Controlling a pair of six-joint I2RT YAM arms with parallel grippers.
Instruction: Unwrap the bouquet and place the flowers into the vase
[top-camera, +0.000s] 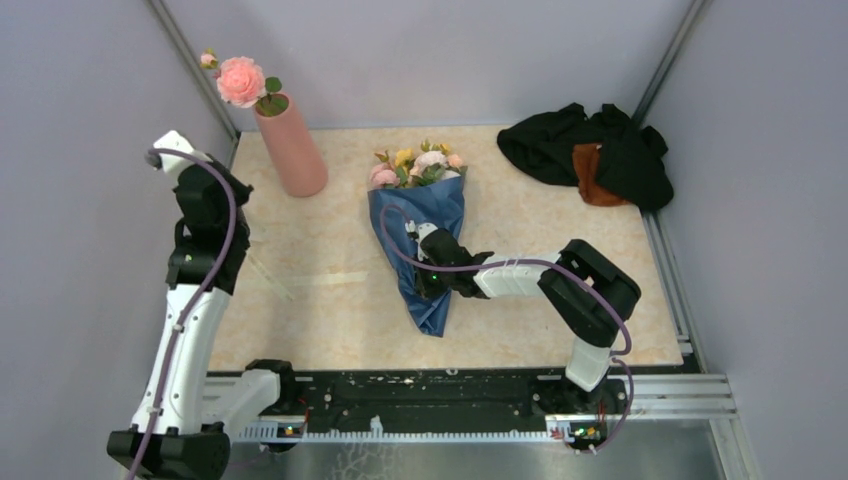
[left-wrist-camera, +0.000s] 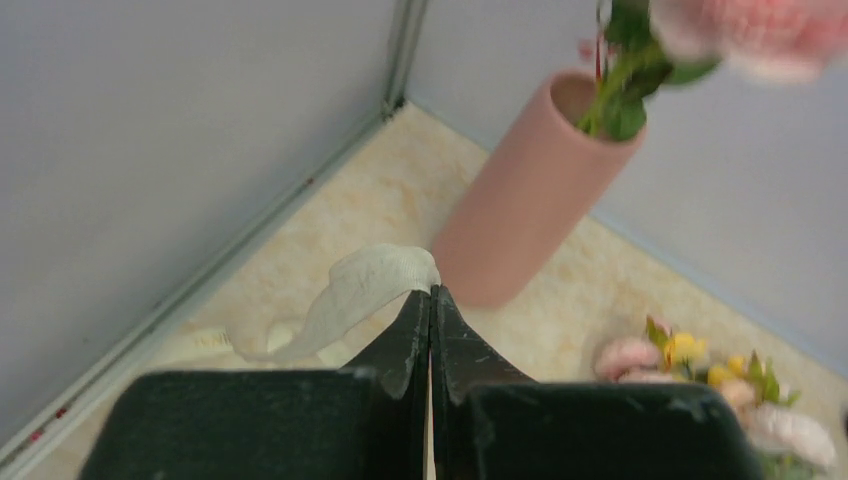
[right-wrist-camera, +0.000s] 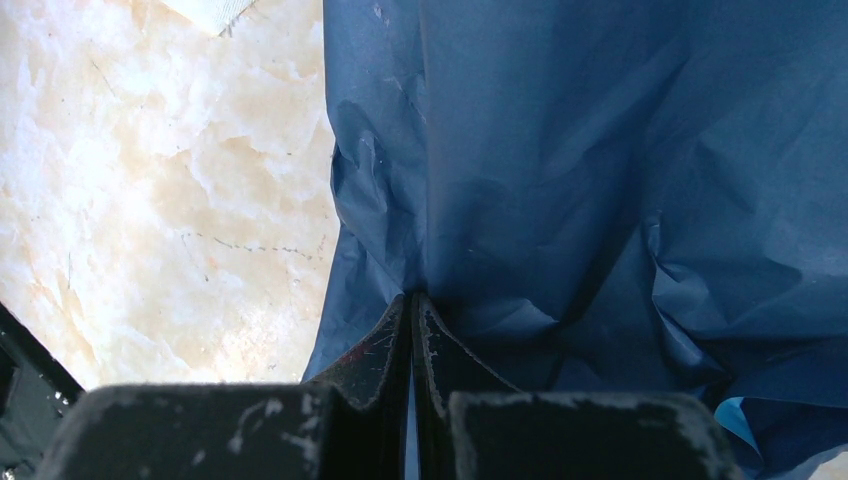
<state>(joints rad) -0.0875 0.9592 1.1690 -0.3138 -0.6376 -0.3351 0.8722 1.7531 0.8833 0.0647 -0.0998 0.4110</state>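
Observation:
The bouquet lies mid-table, a cone of blue wrapping paper with its small pink, yellow and white flowers pointing to the back. My right gripper rests on the cone's lower half, shut on a fold of the paper. My left gripper is raised at the left, close to the vase. It is shut on a cream ribbon that hangs loose to the table. The salmon-pink vase holds one large pink rose. The flowers show blurred at the lower right.
A black and brown cloth heap lies at the back right corner. Grey walls close the table on three sides. A pale strip of ribbon lies on the table left of the bouquet's tip.

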